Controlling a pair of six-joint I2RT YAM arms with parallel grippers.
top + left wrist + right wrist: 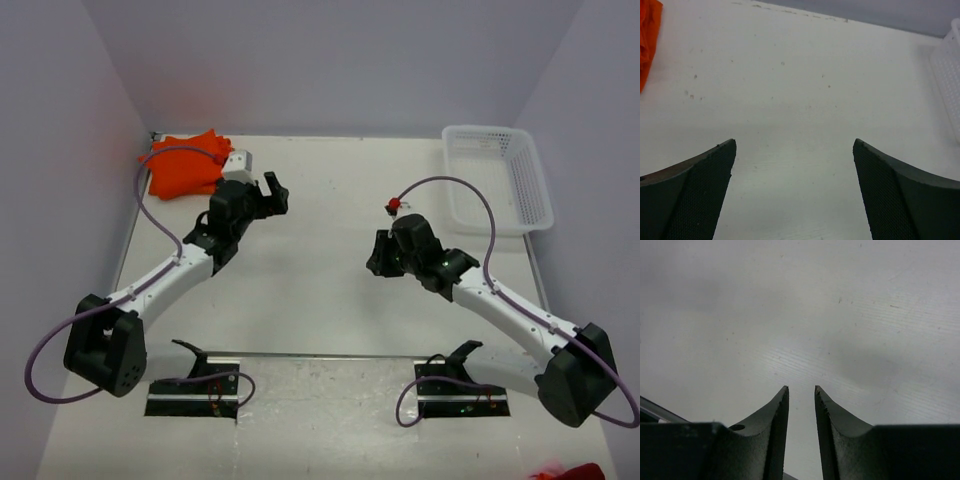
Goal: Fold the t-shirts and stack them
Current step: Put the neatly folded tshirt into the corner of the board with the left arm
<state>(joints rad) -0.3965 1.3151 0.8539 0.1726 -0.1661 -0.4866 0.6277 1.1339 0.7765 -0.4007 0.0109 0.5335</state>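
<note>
A pile of orange t-shirts lies in the far left corner of the table; its edge shows at the left border of the left wrist view. My left gripper hangs just right of the pile, apart from it. It is open, with its fingers wide apart and only bare table between them. My right gripper hovers over the middle right of the table. It stands open by a narrow gap and holds nothing. A scrap of orange cloth shows at the bottom right edge.
A white lattice basket stands at the far right, and its wall also shows in the left wrist view. Grey walls close the table in on the left, back and right. Two black mounting plates sit at the near edge.
</note>
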